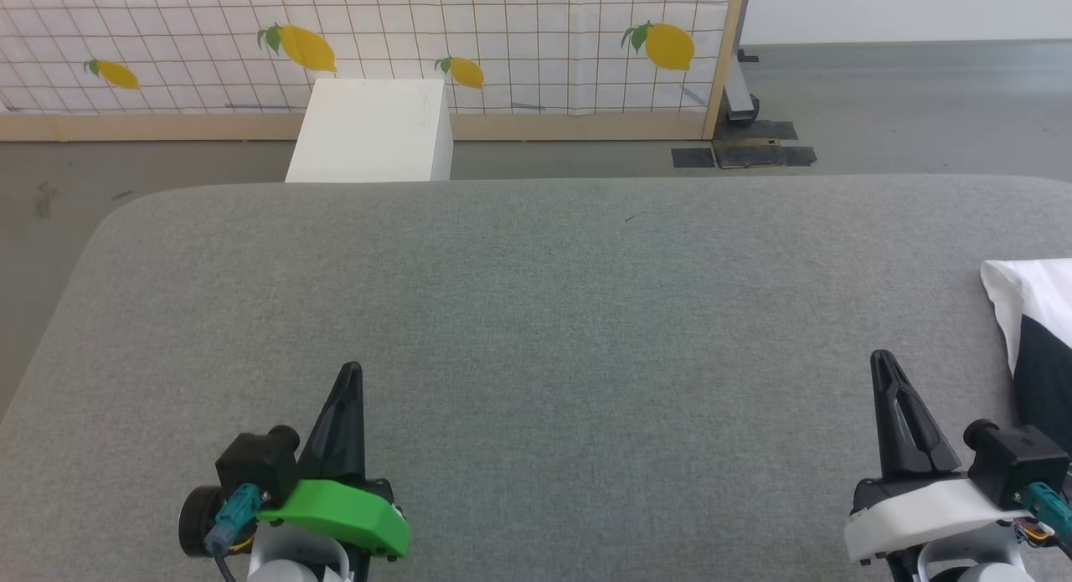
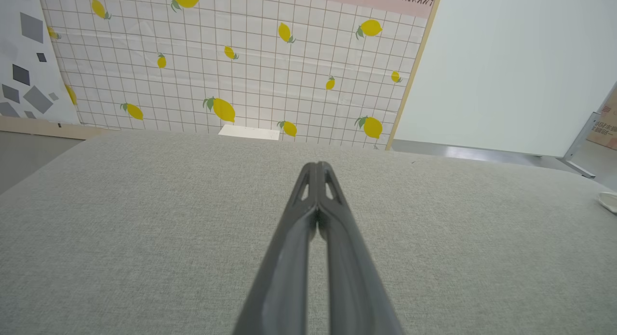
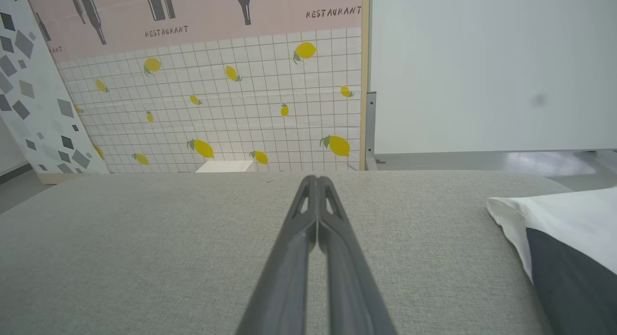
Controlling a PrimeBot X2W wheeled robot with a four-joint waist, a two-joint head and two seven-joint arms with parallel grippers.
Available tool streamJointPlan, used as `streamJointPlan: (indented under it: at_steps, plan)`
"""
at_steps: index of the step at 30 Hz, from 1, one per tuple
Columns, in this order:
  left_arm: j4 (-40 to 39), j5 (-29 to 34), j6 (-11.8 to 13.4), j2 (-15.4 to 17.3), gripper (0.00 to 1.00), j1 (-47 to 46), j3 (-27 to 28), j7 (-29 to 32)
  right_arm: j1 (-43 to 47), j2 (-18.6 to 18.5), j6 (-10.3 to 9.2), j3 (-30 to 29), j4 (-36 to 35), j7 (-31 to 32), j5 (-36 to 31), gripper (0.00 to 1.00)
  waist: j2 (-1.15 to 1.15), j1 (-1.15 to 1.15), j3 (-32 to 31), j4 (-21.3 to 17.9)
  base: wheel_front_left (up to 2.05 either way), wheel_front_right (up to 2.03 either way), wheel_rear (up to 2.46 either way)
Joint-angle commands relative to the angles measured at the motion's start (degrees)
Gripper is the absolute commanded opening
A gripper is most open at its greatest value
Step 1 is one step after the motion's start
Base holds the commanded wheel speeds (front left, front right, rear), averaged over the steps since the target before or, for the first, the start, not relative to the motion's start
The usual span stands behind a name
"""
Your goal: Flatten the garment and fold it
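Observation:
The garment (image 1: 1034,314) lies at the right edge of the grey table (image 1: 536,314), a white corner with a black part below it, mostly cut off by the frame. In the right wrist view the garment (image 3: 564,229) sits to the right of my fingers. My right gripper (image 1: 881,360) is shut and empty, just left of the garment and apart from it. My left gripper (image 1: 352,370) is shut and empty over bare table near the front left. In both wrist views the fingertips meet: left gripper (image 2: 317,166), right gripper (image 3: 316,179).
A white box (image 1: 368,130) stands on the floor beyond the table's far edge. Behind it is a lemon-print tiled panel (image 1: 377,38) with a wooden frame. A grey floor (image 1: 904,105) stretches to the back right.

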Motion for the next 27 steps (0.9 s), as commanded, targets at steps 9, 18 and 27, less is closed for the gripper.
streamJointPlan:
  at_steps: [9,18,27]
  plan:
    - [-0.96,1.37,0.58,-0.05,0.0,0.34,0.54,1.31,-0.38,0.03,-0.02,0.46,-0.34,0.96,-0.88,0.0,0.07,0.0,-0.03,0.19,0.0,0.0,0.0]
    - [-1.66,2.34,0.88,-0.07,0.0,0.49,0.87,2.37,-0.55,0.04,-0.02,0.75,-0.5,1.72,-1.43,0.0,0.1,0.0,-0.05,0.37,0.0,0.0,0.0]
    - [-2.35,3.31,1.18,-0.09,0.0,0.64,1.2,3.42,-0.72,0.06,-0.03,1.04,-0.65,2.48,-1.98,0.0,0.13,0.0,-0.08,0.55,0.0,0.0,0.0]
